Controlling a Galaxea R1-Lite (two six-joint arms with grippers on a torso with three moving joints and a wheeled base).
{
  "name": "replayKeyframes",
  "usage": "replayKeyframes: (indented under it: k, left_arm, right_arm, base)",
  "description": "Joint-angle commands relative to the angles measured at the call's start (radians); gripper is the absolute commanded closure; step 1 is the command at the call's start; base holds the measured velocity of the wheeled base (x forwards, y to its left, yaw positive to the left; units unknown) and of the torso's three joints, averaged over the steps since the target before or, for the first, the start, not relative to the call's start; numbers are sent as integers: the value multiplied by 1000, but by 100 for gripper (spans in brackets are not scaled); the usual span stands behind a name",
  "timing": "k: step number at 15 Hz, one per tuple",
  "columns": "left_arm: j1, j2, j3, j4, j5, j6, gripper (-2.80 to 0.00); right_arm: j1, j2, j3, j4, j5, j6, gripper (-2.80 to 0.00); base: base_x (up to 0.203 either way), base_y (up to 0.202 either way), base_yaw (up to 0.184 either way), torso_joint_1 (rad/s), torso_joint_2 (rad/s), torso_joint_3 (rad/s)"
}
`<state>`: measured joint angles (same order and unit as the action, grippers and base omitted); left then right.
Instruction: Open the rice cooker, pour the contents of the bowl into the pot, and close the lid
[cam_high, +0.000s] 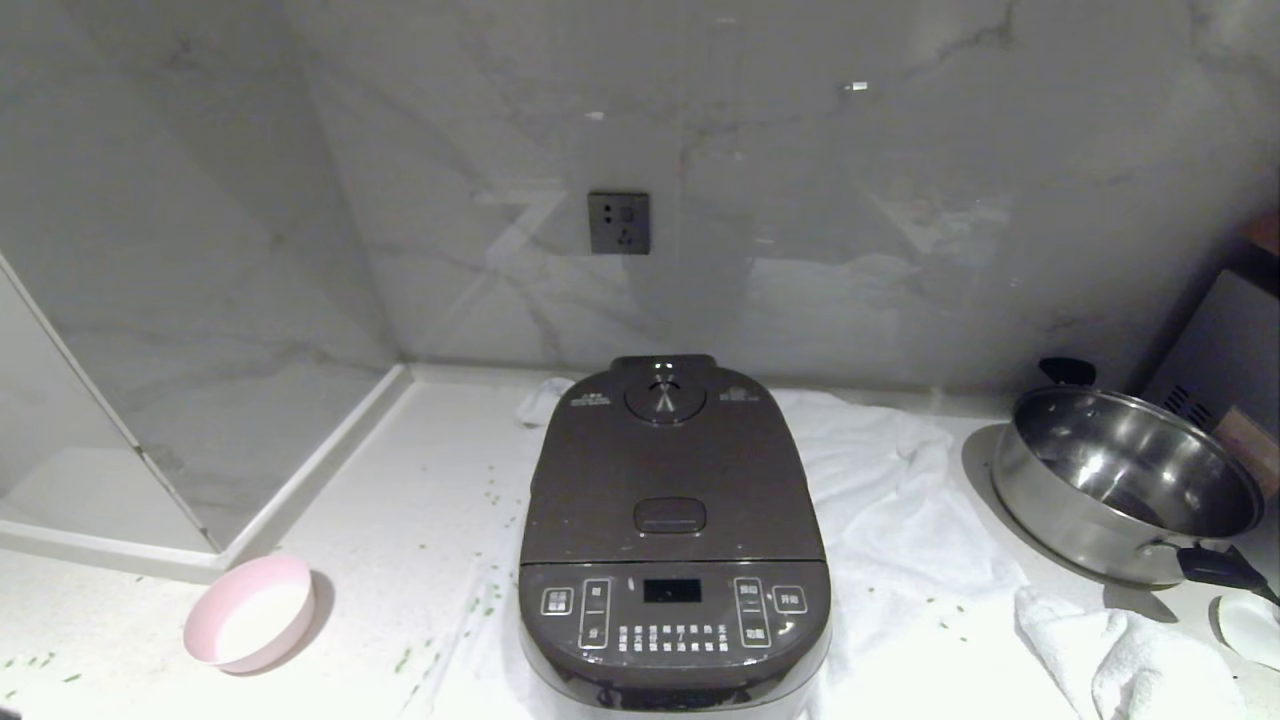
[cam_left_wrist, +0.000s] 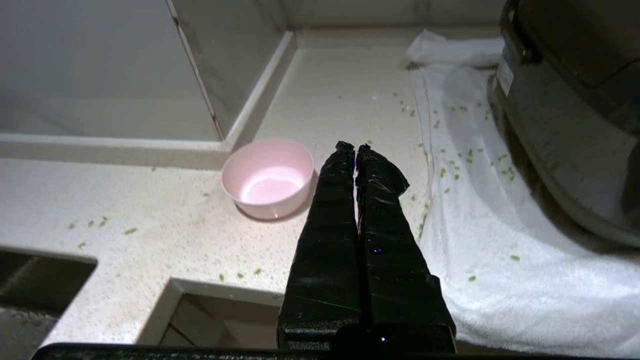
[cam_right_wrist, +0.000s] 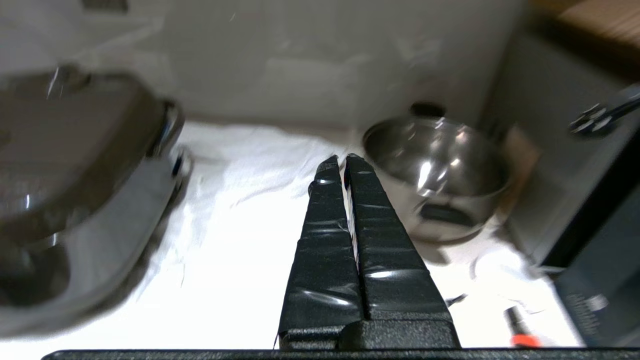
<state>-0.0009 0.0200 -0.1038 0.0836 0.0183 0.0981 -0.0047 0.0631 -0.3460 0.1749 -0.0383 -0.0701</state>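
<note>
The left gripper (cam_left_wrist: 355, 147) hangs over the counter's front edge, its black fingers pressed together on nothing. Just beyond its tips, slightly to the left, the pink bowl (cam_left_wrist: 268, 177) stands upright and empty on the white counter (cam_high: 420, 480). Green bits (cam_left_wrist: 467, 156) lie scattered around it and on the white towel (cam_high: 900, 500). The right gripper (cam_right_wrist: 340, 159) is likewise clamped shut and empty, hovering over the towel between the rice cooker (cam_high: 672, 540) and the steel pan (cam_high: 1125, 480). The cooker's lid (cam_high: 670, 465) is down.

A kitchen — marble counter (cam_high: 420, 480), rice cooker (cam_high: 672, 520), steel pan (cam_high: 1125, 480).
</note>
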Motion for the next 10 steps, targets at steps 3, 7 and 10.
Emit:
replayKeyframes:
  k: [3,7,10]
  left_arm:
    - [1,-23,65,-4,-9,-11,0]
    - [1,-23,73,-2,-14,-14,0]
    - [1,-23,70,4,-46,-12,0]
  right_arm:
    - [2,-63,200,-61,31,-16,0]
    - [2,-63,351,-169,62,-25,0]
    - [3,-63,346,-167,71,-22,0]
  base:
    - [0,0,0,0,0,0]
    - [0,0,0,0,0,0]
    - [0,0,0,0,0,0]
